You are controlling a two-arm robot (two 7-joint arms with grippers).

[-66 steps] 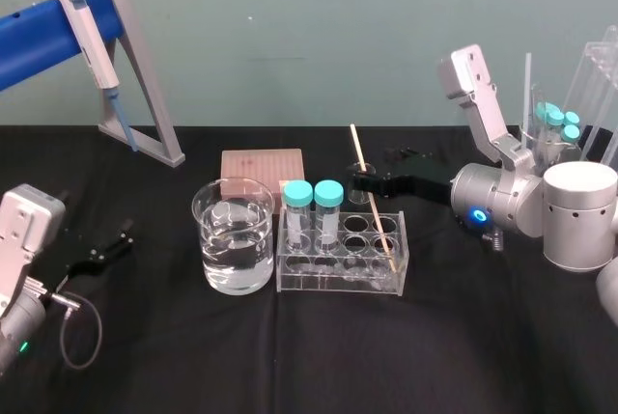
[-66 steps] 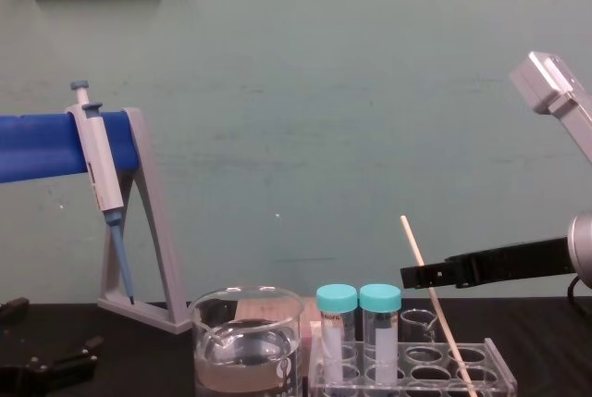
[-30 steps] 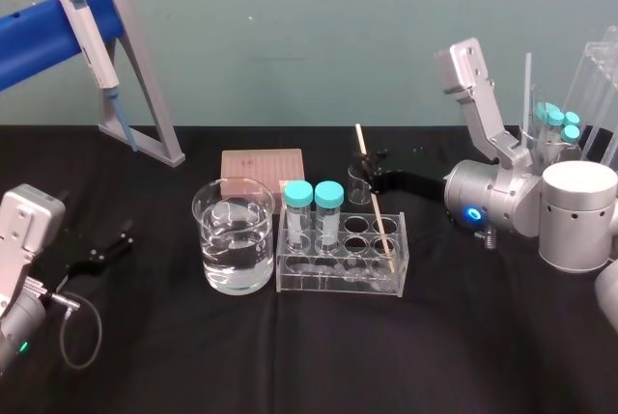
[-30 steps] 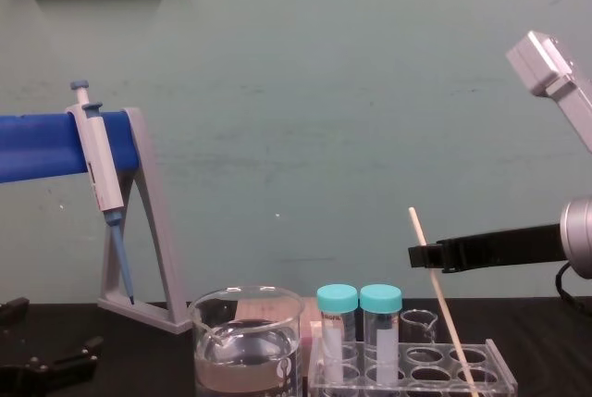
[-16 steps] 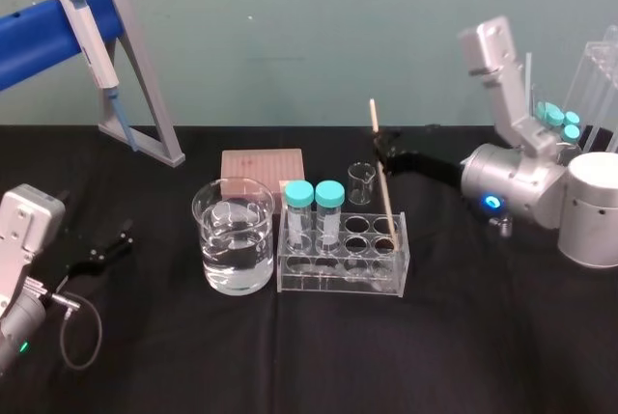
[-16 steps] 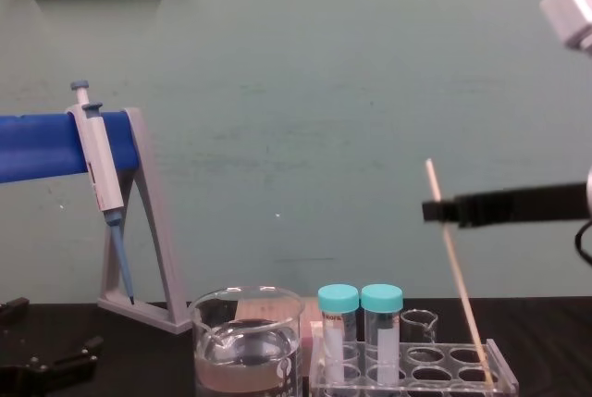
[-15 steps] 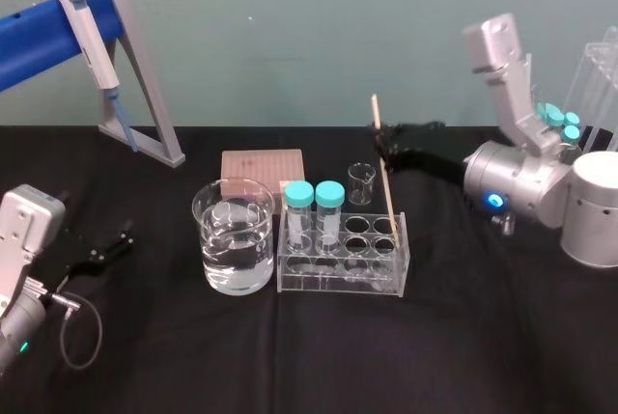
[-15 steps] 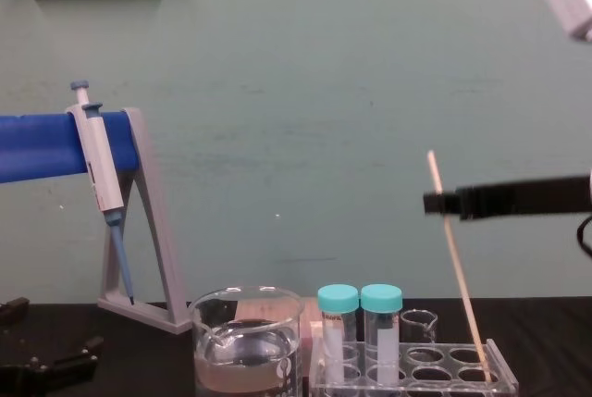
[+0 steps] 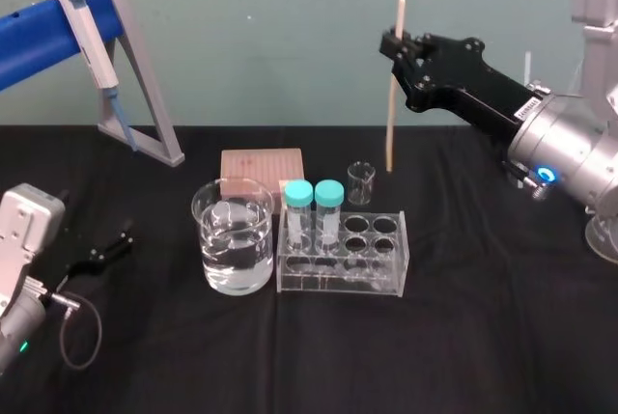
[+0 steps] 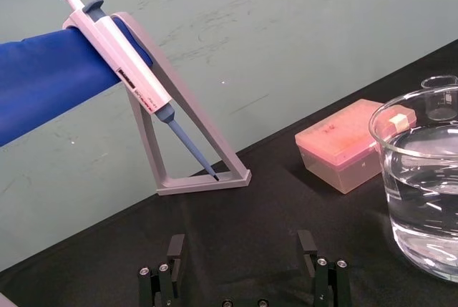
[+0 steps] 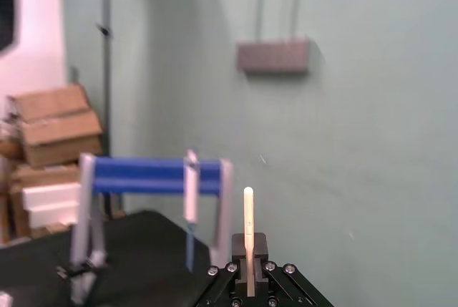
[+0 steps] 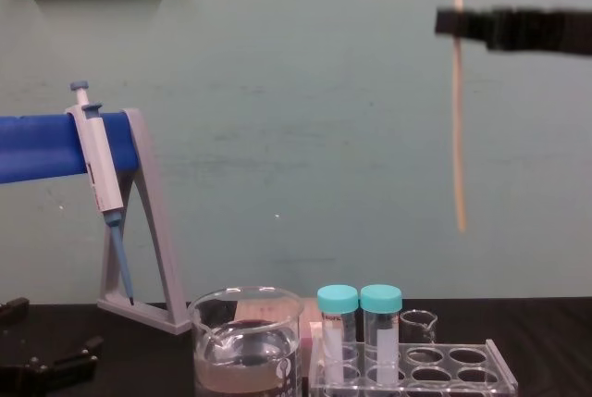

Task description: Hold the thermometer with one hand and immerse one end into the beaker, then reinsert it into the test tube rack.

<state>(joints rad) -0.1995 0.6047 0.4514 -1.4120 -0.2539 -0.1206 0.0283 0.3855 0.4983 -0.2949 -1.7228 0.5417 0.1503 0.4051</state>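
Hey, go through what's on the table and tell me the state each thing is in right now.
thermometer: out of the rack, held upright in the air.
right gripper: shut on the thermometer, high above the rack.
left gripper: open, parked low at left.
beaker: upright, part full of clear liquid.
test tube rack: standing, two tubes in it.
tubes: upright, capped.
pipette: hanging on its stand.

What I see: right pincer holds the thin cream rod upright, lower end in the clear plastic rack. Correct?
No. The right pincer holds the thin cream rod upright, but its lower end hangs above the clear plastic rack: see chest view.
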